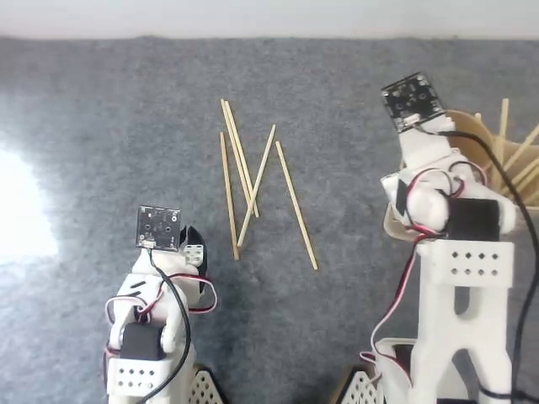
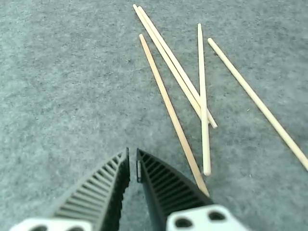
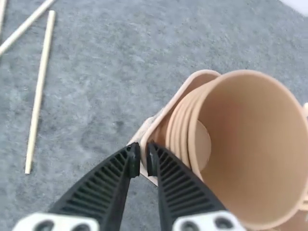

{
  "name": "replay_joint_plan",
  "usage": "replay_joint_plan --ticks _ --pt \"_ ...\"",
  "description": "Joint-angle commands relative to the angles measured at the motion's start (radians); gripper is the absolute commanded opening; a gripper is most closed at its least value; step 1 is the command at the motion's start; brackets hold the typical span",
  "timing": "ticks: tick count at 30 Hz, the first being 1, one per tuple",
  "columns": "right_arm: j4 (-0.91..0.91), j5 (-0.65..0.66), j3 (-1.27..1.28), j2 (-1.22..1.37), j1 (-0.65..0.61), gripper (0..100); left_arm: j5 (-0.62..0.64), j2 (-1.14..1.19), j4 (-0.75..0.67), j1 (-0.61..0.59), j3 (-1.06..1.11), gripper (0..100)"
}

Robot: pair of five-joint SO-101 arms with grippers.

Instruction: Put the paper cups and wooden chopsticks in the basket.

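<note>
Task status is judged as partly done. 5 wooden chopsticks [image 1: 253, 181] are counted loose on the grey table [image 1: 101, 118], well apart from the basket [image 1: 391, 225]: 2 lie touching side by side, 1 is crossed over that pair, and 1 single lies on either side. The same 5 are confirmed in the left wrist view [image 2: 202, 96]. Further chopsticks [image 1: 514, 164] are seen standing out of the basket at the table's right edge; at least 4 are made out, but an exact count cannot be given because the right arm covers part of them. The paper cups [image 3: 240, 144] are found nested as 1 stack, lying on its side with the open mouth toward the right wrist camera; about 4 rims are distinguished, and the true number cannot be told. The stack appears to rest in the basket, so the cups are judged as done. The left gripper [image 2: 132, 154] is held just above the table near the closest chopstick's end, jaws closed to a thin slit with nothing between them. The right gripper [image 3: 142, 147] is positioned at the cup stack's edge, jaws pressed together on the basket's rim. Remaining work: the 5 loose chopsticks are to be carried to the basket.
</note>
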Motion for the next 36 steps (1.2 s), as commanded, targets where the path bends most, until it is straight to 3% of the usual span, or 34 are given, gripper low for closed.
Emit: replay_joint_plan --ticks 1,6,17,36 --pt "0.005 0.003 0.051 0.016 -0.074 0.7 -0.008 -0.008 0.002 0.003 -0.005 2" --pt "0.012 -0.012 -0.014 0.016 -0.114 0.7 -0.008 -0.008 0.002 0.003 -0.005 2" --pt "0.013 -0.032 -0.043 0.016 -0.019 0.7 -0.008 -0.008 0.002 0.003 -0.005 2" --pt "0.012 -0.144 -0.157 0.016 -0.030 0.7 -0.008 -0.008 0.002 0.003 -0.005 2"
